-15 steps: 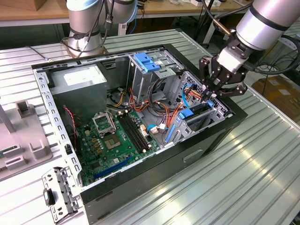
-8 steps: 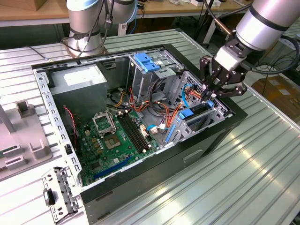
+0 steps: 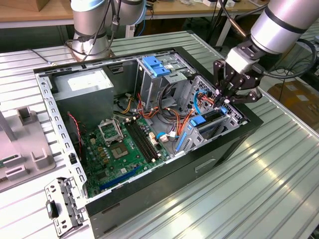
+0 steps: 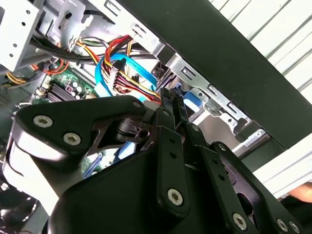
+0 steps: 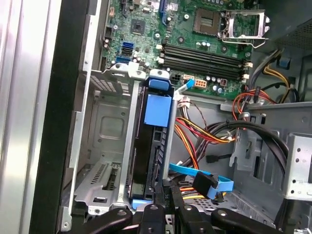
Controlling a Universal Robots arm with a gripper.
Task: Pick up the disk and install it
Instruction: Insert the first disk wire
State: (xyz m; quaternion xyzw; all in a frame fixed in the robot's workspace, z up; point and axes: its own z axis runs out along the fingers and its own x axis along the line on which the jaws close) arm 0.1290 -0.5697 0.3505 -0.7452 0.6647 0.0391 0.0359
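Item: the disk (image 5: 152, 146), edge-on in its blue rails, seated upright in the drive cage (image 5: 105, 141) at lower left of the first wrist view. We see the gripper (image 3: 225, 97) at its end (jaws narrow, beside it). We can read no lettering.

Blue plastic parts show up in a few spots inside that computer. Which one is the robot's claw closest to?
The blue-railed disk standing on edge in the drive cage by the case's front wall, directly below the gripper. The other, a light-blue bracket, sits atop the bays further back.
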